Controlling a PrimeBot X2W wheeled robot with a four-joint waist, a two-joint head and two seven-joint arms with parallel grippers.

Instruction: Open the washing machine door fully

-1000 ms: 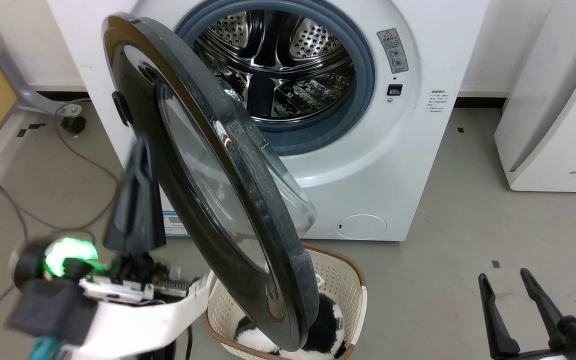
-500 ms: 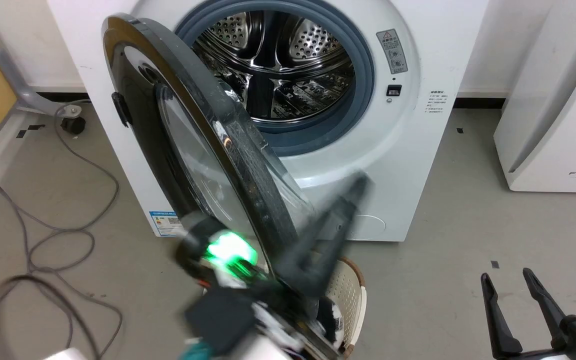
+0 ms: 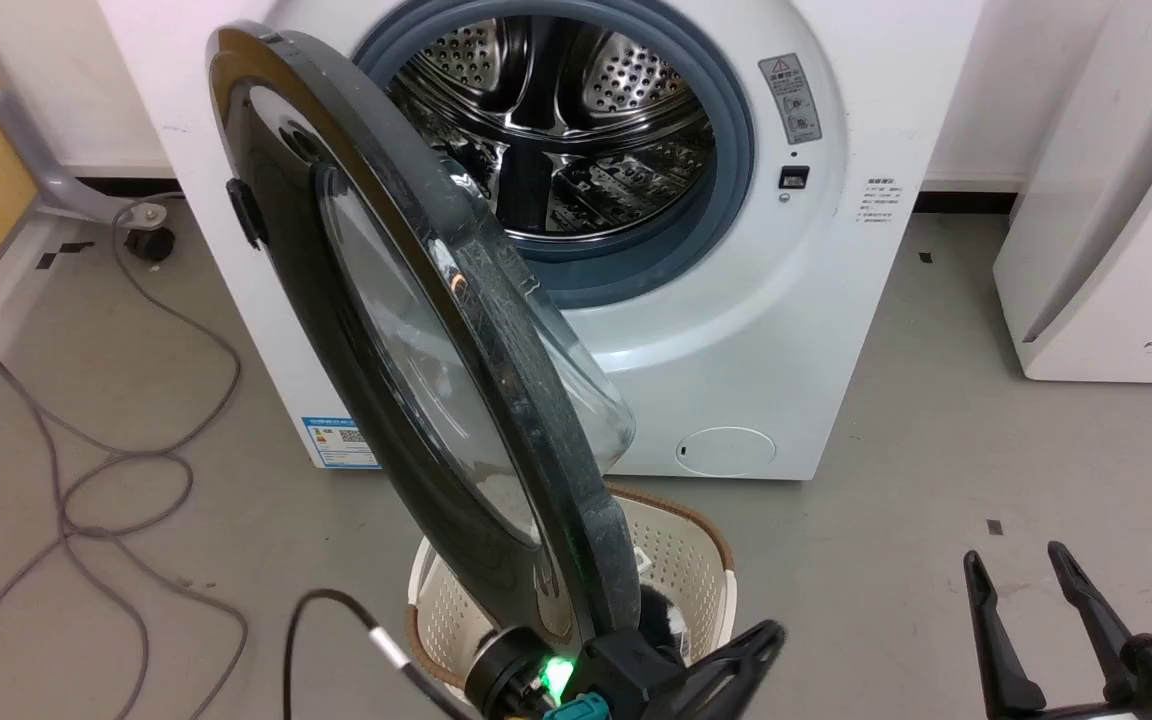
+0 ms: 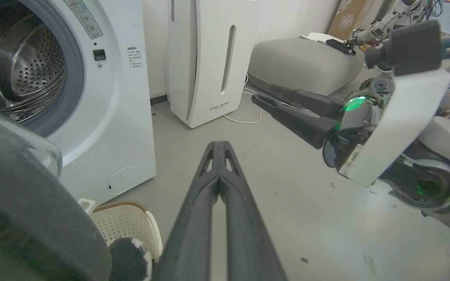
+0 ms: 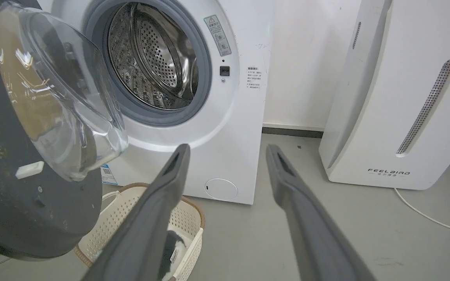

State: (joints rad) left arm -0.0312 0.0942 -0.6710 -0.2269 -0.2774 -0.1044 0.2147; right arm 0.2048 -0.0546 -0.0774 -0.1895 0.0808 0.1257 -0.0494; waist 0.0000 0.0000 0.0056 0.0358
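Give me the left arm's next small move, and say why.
Probably swing the shut left pincer against the inner face of the washing machine door and nudge it leftward. The door stands only part-open, edge-on in the head view; the pincer sits by its lower rim, pointing away.

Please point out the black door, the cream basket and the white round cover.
Round glossy black washing machine door (image 3: 416,350): head view, window glass.
Cream perforated plastic basket (image 3: 681,570): head view, inner wall.
Small round white cover disc (image 3: 726,450): head view, centre.
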